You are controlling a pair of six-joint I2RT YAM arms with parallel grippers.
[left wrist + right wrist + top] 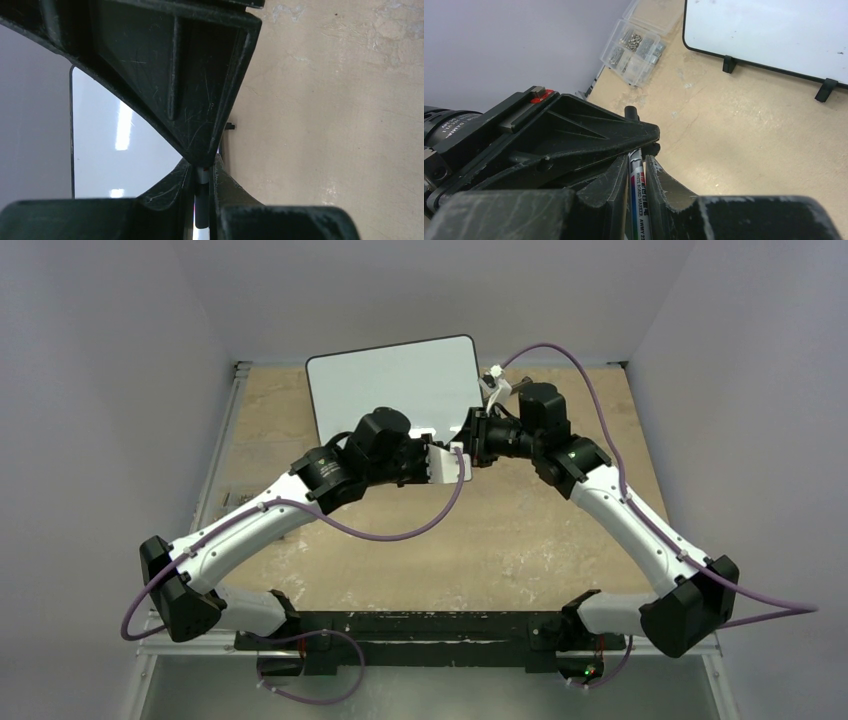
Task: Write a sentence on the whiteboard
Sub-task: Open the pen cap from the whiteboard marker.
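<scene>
Marker, clamped over the desk between left end effector and right end effector, both pinched narrow on it; whiteboard stands blank just beyond; step judged uncapping or handover, next needing a steady pull apart.

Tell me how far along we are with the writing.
Done: nothing written; the whiteboard looks blank where visible. In hand: the marker, pinched by both the left gripper and right gripper in front of it. Left: the whole sentence.
</scene>
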